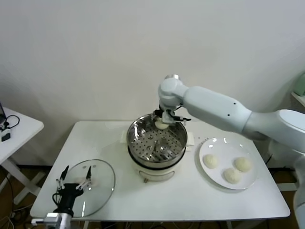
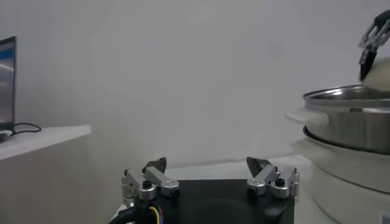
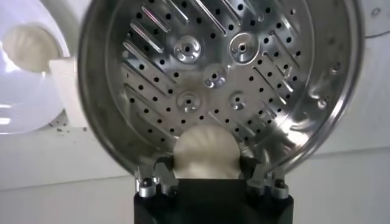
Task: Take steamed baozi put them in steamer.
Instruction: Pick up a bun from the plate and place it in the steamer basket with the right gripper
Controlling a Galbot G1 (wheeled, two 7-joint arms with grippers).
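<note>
No brand, label or writing can be read anywhere before me. My right gripper hangs over the far rim of the steamer, its fingers closed on one steamed baozi, which sits above the perforated floor near the back wall; the rest of the basket floor lies bare. The steamer stands mid-table, its rim reaching over the white table's back edge in my view. Three more baozi rest on a white plate just beside the steamer on my right, with open table around them. On my left a glass lid lies flat near the front edge, and my left gripper is parked over it, fingers spread wide and holding nothing. A small side table stands apart on the far left, with a dark cable on it.
</note>
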